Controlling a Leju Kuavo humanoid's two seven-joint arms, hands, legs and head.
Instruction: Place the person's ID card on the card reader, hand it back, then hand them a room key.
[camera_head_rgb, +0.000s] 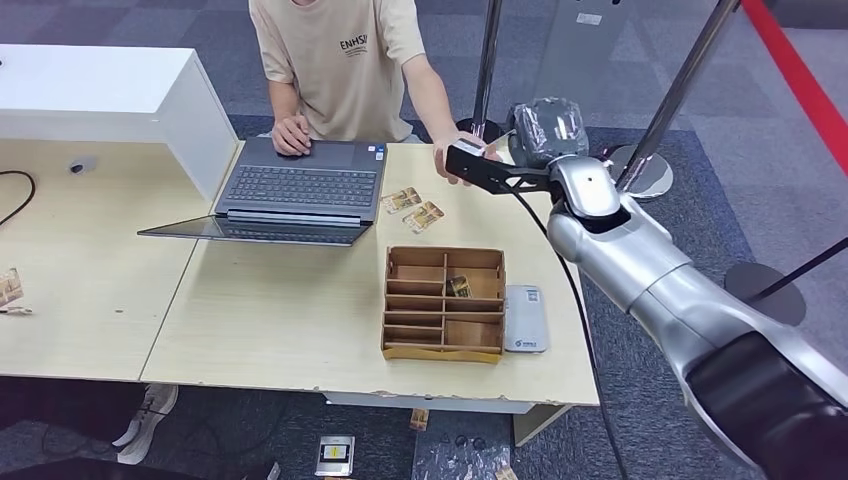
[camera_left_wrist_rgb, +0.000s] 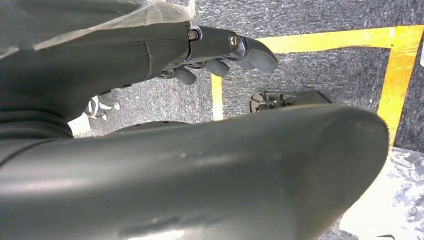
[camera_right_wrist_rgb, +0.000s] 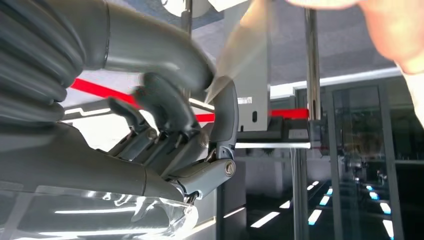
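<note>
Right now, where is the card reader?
In the head view, the card reader lies flat on the table, touching the right side of the wooden organizer.

The right hand (camera_head_rgb: 478, 165) is raised at the far right corner of the tabletop (camera_head_rgb: 280, 320), where it is met by a person's hand (camera_head_rgb: 448, 158). Just behind it, passage is barred by two metal poles (camera_head_rgb: 488, 60) and their round bases (camera_head_rgb: 645, 172). To its left, two loose cards (camera_head_rgb: 414, 208) and an open laptop (camera_head_rgb: 300, 190) are laid out. Nearer the robot, to the left of the arm, a wooden compartment box (camera_head_rgb: 444, 302) and a grey card reader (camera_head_rgb: 525, 318) are set; bare tabletop is left between these and the hand.
</note>
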